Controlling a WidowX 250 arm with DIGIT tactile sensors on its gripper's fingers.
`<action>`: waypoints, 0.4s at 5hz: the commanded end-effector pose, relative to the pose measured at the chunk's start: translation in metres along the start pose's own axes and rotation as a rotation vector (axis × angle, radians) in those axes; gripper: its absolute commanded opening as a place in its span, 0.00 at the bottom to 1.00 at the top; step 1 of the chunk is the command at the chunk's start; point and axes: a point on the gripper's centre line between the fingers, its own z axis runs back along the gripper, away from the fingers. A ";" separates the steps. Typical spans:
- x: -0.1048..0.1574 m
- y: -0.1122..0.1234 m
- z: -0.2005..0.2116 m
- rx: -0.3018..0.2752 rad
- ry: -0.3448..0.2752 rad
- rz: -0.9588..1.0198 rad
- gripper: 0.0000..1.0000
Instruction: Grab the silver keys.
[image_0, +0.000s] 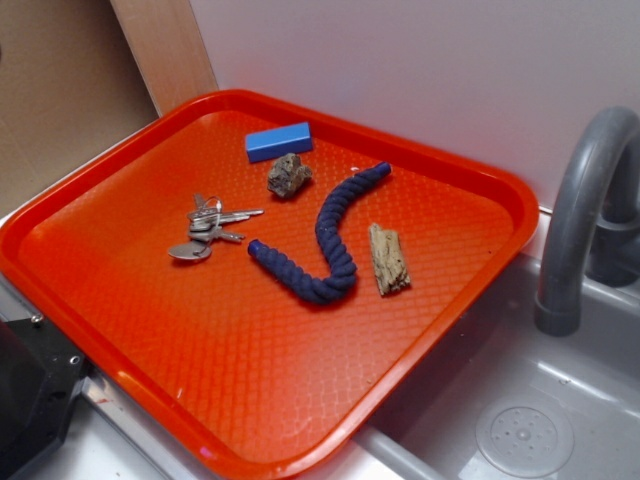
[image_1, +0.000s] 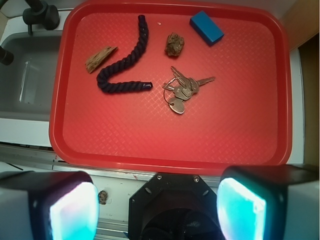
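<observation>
The silver keys (image_0: 208, 228) lie flat on the red tray (image_0: 250, 400), left of its middle, a small bunch on a ring with an oval tag. In the wrist view the keys (image_1: 182, 90) sit near the tray's centre, far above my gripper (image_1: 157, 212). The gripper stands open, its two glowing pads (image_1: 75, 212) wide apart with nothing between them, hovering high over the tray's near edge. Only a black part of the robot (image_0: 30, 395) shows at the lower left of the exterior view.
On the tray also lie a blue block (image_0: 278, 141), a brownish rock lump (image_0: 288, 176), a dark blue rope (image_0: 335, 235) and a piece of wood (image_0: 388, 259). A grey sink (image_0: 520, 420) with a faucet (image_0: 585, 210) is to the right. A white wall stands behind.
</observation>
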 end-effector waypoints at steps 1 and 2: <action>0.000 0.000 0.000 0.000 0.000 0.000 1.00; 0.031 0.012 -0.033 -0.063 0.033 0.222 1.00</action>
